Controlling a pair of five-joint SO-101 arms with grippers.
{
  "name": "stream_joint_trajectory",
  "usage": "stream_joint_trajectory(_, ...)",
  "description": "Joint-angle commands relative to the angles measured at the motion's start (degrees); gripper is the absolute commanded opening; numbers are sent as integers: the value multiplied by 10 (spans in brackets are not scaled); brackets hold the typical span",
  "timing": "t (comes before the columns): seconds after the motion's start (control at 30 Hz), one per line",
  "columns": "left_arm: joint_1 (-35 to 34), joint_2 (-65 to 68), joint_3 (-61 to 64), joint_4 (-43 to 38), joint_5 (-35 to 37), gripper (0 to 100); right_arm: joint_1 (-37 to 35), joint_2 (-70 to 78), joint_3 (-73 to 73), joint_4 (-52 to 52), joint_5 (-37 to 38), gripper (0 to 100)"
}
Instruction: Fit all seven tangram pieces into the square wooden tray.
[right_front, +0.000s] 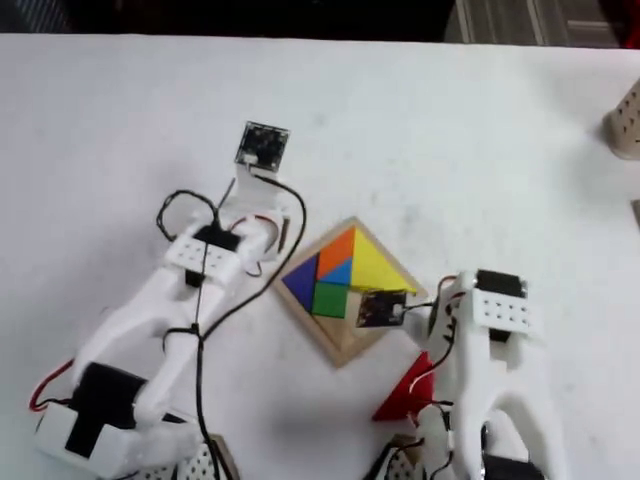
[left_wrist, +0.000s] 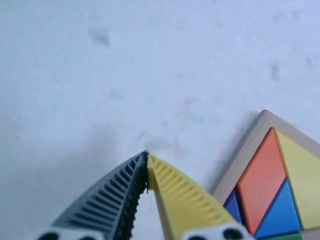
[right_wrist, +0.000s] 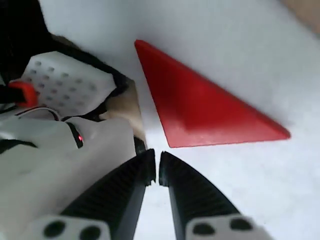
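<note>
Treat red triangle as light, stiff, slick. With it flat on tabletop, pinch across thin edges. Note left pincer and right pincer closed, empty.

The tray sits mid-tabletop, fitted pieces lying inside it. The left pincer hangs just left of the tray; a loose triangle lies near-right of it, beside the right pincer.
</note>
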Motion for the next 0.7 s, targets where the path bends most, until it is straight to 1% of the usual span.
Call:
stream_joint_trajectory(0.0, -31, -7, -38, -14, -3, 22, -35, 51, 4, -7, 12, 18)
stream_joint_trajectory(0.07, -49, -4, -52, -11, -1, 22, -36, 87, -18, -7, 0, 18)
stream_joint_trajectory(0.1, -58, -4, -55, -11, -1, 22, -36, 102, -25, -12, -22, 18)
stream_joint_trajectory(0.23, -80, -4, -62, -13, 0, 22, -41, 157, -59, -73, -141, 18)
stream_joint_trajectory(0.33, -80, -4, -62, -13, 0, 22, -38, 193, -94, -127, -233, 18)
stream_joint_trajectory(0.4, -80, -4, -62, -13, 0, 22, -36, 216, -113, -153, -281, 18)
stream_joint_trajectory(0.5, -80, -4, -61, -13, 0, 22, -36, 244, -145, -169, -322, 18)
stream_joint_trajectory(0.67, -80, -4, -58, -13, 0, 22, -26, 279, -193, -184, -352, 18)
